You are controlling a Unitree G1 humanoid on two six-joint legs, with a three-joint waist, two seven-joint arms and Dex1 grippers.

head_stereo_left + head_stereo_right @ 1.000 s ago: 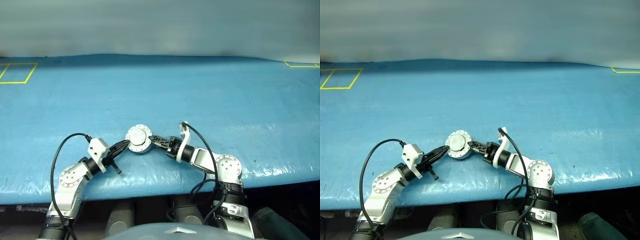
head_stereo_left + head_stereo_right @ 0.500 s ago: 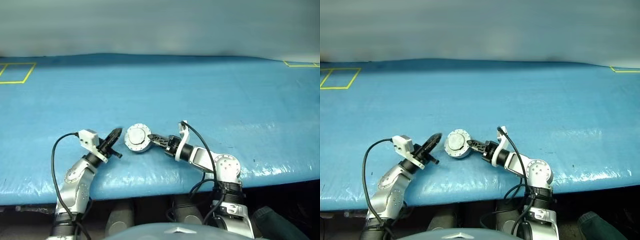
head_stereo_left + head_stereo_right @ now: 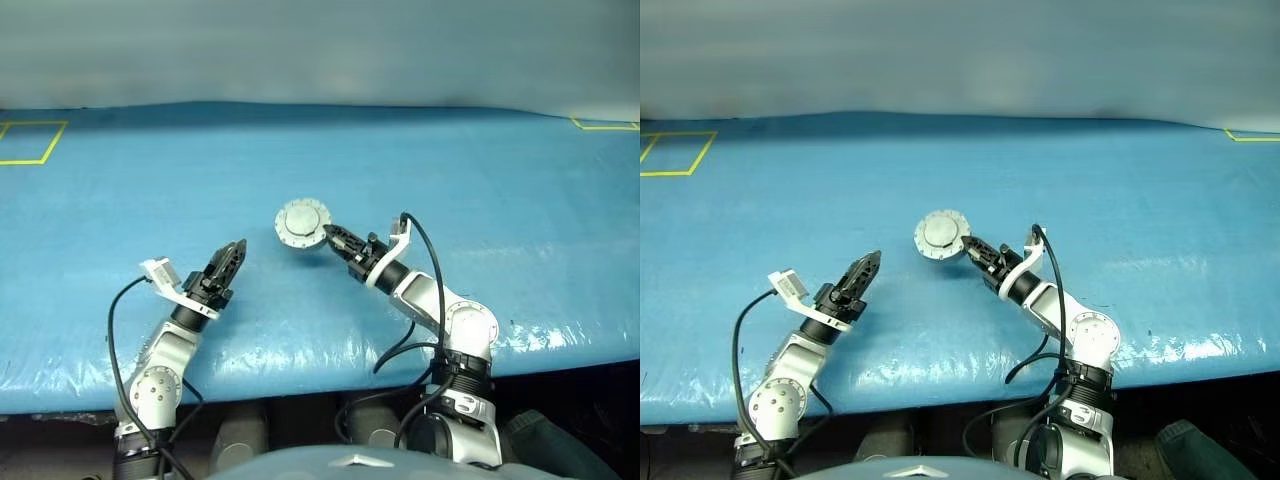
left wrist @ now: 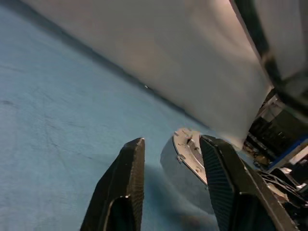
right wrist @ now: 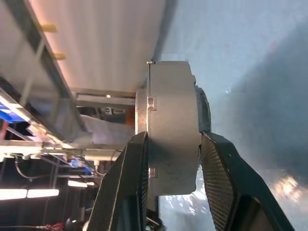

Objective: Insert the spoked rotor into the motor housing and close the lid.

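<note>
The motor housing [image 3: 302, 222] is a round grey disc held tilted above the blue table, its smooth lid [image 3: 941, 232] facing me. My right gripper [image 3: 335, 238] is shut on its rim from the right. The right wrist view shows the housing [image 5: 173, 120] edge-on between that gripper's fingers [image 5: 132, 183]. My left gripper [image 3: 233, 256] hovers to the lower left of the housing, apart from it, open and empty. The left wrist view shows the housing [image 4: 185, 166] beyond the spread fingers [image 4: 130, 168]. The spoked rotor is hidden.
The blue covered table [image 3: 480, 190] stretches wide on all sides. Yellow tape outlines mark its far left corner [image 3: 25, 142] and far right corner [image 3: 605, 125]. The table's front edge [image 3: 300, 375] runs just before the arms.
My left gripper opened, rolled and drew back to the left. My right gripper carried the housing up and farther from me, tilting its face towards me.
</note>
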